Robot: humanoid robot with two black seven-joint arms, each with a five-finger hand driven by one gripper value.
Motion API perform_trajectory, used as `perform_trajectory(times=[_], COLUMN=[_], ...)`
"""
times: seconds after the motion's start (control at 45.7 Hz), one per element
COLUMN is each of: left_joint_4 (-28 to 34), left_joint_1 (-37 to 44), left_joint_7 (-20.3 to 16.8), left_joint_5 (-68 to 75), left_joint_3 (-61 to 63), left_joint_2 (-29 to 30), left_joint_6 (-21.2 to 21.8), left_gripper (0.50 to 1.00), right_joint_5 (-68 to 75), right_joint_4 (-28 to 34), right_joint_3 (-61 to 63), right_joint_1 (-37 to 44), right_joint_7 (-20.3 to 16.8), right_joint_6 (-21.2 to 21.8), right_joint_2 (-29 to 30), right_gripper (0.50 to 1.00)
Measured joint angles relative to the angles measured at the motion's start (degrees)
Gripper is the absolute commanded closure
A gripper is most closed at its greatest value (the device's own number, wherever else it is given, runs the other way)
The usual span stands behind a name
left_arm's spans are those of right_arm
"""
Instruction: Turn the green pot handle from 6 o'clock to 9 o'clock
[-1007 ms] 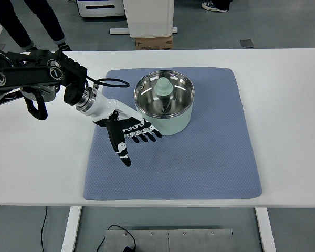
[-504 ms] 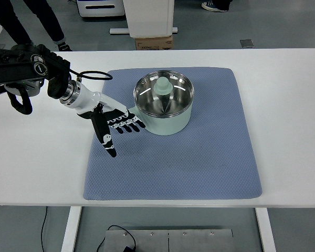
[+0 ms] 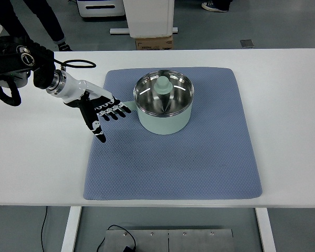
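From where I stand, the left arm [image 3: 16, 58] reaches in over the white surface [image 3: 37, 157], and its robot hand [image 3: 100, 111] lies flat with the fingers [image 3: 115, 110] spread wide and the thumb pointing toward the near edge, holding nothing. The fingertips sit on the left border of the blue mat [image 3: 199, 168], right over the stub of pale green handle [image 3: 131, 105] that juts leftward from the green pot [image 3: 164, 103]; I cannot tell whether they touch it. That handle looks to me to be at about nine o'clock, so the turn seems done or nearly so. The risk I see is in the hand's exit: a finger snagging on the handle could drag the pot round again or shove it across the mat, which might ripple underneath. The pot stands upright in the mat's upper middle, a green knobbed lid [image 3: 163, 86] resting inside its steel bowl, and a jolt could rattle that loose. The right arm is nowhere in sight.
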Motion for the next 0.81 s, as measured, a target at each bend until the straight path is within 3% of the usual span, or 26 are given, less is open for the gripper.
perform_trajectory(times=[0.81], left_joint_4=[3.83], left_joint_1=[-0.44], left_joint_7=[-0.15], left_joint_5=[2.04], left_joint_3=[0.11], left_joint_2=[1.32], left_joint_6=[0.00], left_gripper=[0.500], right_joint_5=[0.00], right_joint_4=[0.00], right_joint_3=[-0.04], right_joint_1=[0.00], right_joint_7=[0.00], right_joint_6=[0.00], right_joint_2=[0.00], right_gripper=[0.500])
